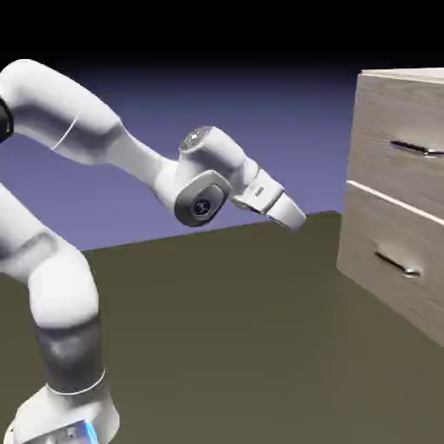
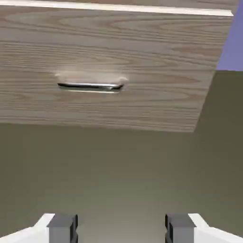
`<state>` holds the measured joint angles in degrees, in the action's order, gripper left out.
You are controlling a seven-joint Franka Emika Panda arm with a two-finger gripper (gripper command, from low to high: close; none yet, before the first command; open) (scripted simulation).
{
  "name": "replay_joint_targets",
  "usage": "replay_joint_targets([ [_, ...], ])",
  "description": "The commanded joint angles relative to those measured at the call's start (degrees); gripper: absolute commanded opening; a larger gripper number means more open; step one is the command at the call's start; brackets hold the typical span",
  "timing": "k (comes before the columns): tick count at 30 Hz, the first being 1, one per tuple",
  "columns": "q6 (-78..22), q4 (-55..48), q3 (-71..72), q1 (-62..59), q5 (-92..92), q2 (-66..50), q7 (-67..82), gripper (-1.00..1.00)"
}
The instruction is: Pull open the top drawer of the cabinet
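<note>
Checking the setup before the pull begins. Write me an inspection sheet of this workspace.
Surface: dark olive table, bare between arm and cabinet.
Job's things: cabinet at the exterior view's right; top drawer shut flush, its handle untouched; lower drawer shut.
Clutter: nothing seen.
Grippers: gripper open, empty, short of the cabinet, pointing toward the lower drawer; fingertips spread apart.
Cables: nothing seen.
Surroundings: plain blue-violet backdrop.

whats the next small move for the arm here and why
Probably raise the gripper and carry it toward the top drawer. It hangs open and empty over the table, well short of the cabinet and about level with the gap between the drawers. The hand view is centred on the lower drawer, not the upper handle.
</note>
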<state>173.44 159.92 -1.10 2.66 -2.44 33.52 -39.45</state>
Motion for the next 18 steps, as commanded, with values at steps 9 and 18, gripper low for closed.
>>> replay_joint_targets([
  [9, -4.26, -8.03, -8.25, 14.75, -18.24, 6.45, 22.43, 0.0],
  [18, -8.51, -16.06, -16.49, 29.49, -36.48, 12.9, 44.86, 0.0],
])
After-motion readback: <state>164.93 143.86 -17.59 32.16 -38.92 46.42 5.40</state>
